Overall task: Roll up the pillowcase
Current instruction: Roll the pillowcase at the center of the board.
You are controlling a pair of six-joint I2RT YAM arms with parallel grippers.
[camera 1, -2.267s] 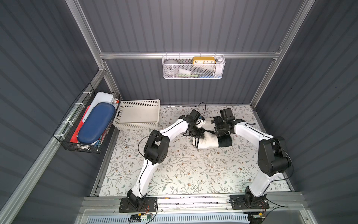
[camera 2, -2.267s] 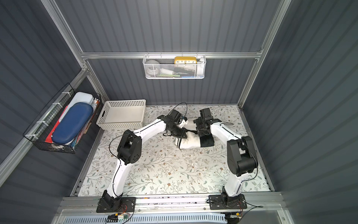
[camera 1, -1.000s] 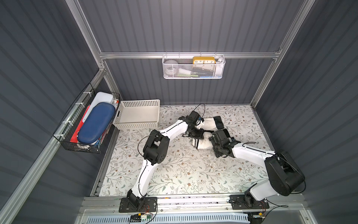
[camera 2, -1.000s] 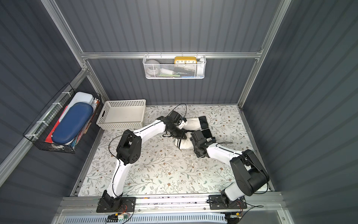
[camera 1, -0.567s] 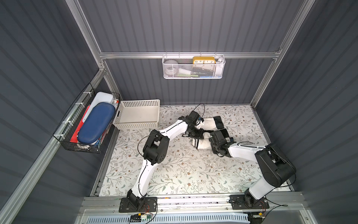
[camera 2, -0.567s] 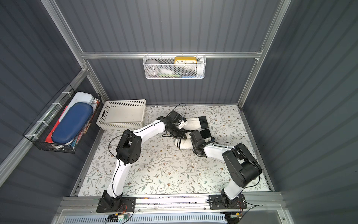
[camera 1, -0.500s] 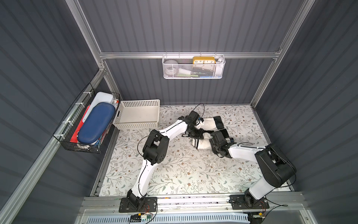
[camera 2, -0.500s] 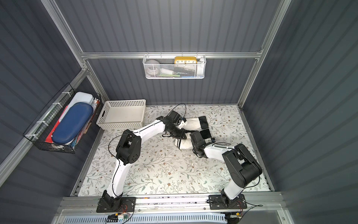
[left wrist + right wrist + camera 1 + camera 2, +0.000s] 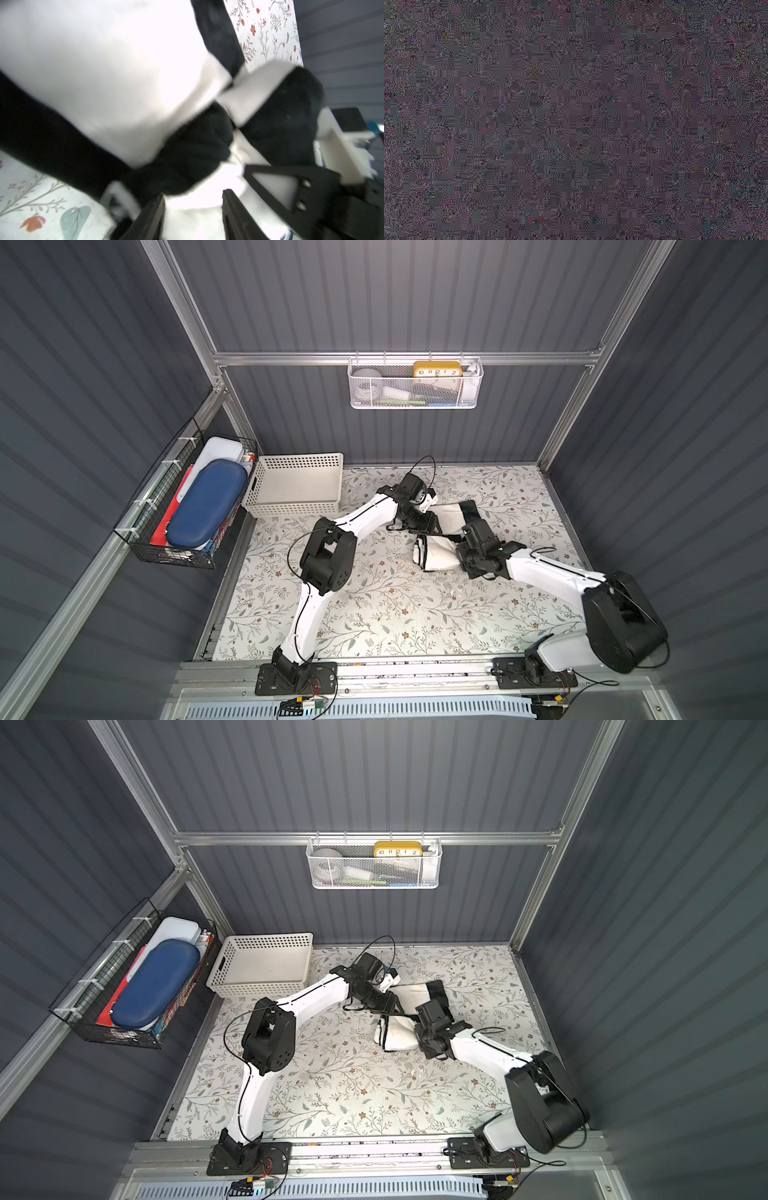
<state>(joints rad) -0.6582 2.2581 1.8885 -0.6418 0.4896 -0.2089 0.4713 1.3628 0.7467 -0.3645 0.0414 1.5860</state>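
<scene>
As it hangs, basket (image 9: 471, 391) seemingly holds clock (image 9: 437, 369).

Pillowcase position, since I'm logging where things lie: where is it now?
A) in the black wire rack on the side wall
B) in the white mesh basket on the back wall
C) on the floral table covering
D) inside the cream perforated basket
C: in both top views the pillowcase lies bunched on the floral table covering, apart from the cream basket.
</scene>
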